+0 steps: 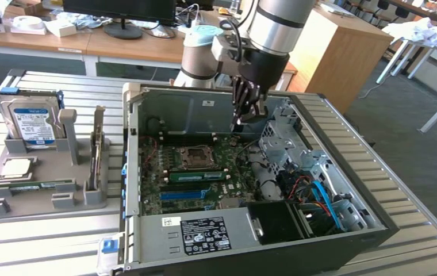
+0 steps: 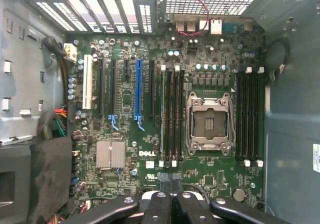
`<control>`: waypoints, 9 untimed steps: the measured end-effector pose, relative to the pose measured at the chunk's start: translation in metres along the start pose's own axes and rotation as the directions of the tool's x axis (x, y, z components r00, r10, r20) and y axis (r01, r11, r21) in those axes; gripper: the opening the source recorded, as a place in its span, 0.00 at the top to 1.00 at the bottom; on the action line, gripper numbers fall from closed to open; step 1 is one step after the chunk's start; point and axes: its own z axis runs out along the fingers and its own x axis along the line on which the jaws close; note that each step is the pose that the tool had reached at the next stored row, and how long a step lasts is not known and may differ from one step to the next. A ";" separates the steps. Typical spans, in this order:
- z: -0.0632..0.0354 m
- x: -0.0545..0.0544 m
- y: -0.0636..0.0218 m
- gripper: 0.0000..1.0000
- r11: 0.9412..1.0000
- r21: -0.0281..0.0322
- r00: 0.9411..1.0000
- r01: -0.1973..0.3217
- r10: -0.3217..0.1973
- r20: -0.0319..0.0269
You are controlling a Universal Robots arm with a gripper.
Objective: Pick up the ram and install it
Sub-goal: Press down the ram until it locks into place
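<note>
A: One arm, gripper (image 1: 243, 119) hanging inside the open computer case (image 1: 195, 109), above the motherboard (image 2: 200, 176). Jaws?
B: Pressed together, nothing between them. The tips do not touch the board.
A: Ram?
B: Green stick, the ram (image 1: 195, 175), stands on edge in a slot just beside the CPU socket (image 2: 209, 123), between the socket and the long blue slot (image 2: 138, 91). In the wrist view the gripper's tips sit near one end of that row of slots.
A: Latched?
B: Cannot tell.
A: Anything outside the case?
B: Grey holder (image 1: 42, 204) at the exterior view's left. Hard drive (image 1: 28, 118) upright in it, square processor chip (image 1: 15, 168) flat in front of the drive, second green strip (image 1: 38, 185) lying just beside the chip. All well apart from the gripper.
</note>
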 end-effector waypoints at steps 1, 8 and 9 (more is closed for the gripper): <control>0.0015 0.000 -0.0001 0.90 1.000 0.000 1.000 0.000 0.000 0.001; 0.0096 0.000 -0.0004 0.90 1.000 0.000 1.000 0.000 0.000 0.005; 0.0107 0.000 -0.0004 0.90 1.000 0.000 1.000 0.000 0.000 0.006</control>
